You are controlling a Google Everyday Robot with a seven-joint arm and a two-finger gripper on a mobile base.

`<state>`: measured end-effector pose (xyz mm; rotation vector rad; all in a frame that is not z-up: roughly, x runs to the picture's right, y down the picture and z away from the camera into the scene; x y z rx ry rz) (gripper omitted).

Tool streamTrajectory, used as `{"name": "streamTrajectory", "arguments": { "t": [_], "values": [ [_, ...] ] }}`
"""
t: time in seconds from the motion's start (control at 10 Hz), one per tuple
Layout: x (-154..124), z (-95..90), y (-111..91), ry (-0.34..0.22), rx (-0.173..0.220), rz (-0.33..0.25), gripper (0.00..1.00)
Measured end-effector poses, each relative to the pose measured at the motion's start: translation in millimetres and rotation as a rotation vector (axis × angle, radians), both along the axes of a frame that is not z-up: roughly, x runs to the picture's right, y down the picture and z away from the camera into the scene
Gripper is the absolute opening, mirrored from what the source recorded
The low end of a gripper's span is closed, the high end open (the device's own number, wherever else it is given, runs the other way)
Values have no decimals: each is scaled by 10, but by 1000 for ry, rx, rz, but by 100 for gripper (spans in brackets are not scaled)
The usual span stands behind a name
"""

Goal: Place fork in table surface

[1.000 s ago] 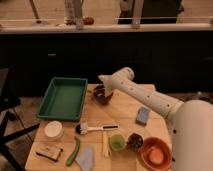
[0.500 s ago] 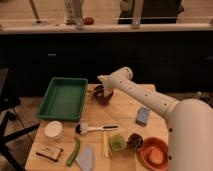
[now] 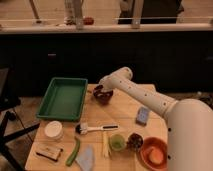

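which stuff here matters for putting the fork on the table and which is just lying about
Job: hand over the dark red bowl; table surface. The fork is not visible.

Lying about: green tray, brush, blue sponge, orange bowl, white lid, green cup.

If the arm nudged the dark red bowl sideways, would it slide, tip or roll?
The dark red bowl sits upright on the table surface, so it would probably slide rather than roll. The gripper hangs right over its rim; a push there might tip it.
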<state>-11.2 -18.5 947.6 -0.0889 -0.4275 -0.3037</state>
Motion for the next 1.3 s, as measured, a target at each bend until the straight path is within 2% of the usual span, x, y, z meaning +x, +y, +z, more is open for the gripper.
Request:
{"name": "streamTrajectory", "arguments": {
  "t": [0.3, 0.9, 1.1, 1.3],
  "values": [
    [20, -2, 16, -1, -3, -5, 2],
    [51, -13, 46, -1, -10, -13, 0],
    [47, -8, 69, 1, -14, -25, 7],
    [53, -2, 66, 4, -19, -28, 31]
  ]
}}
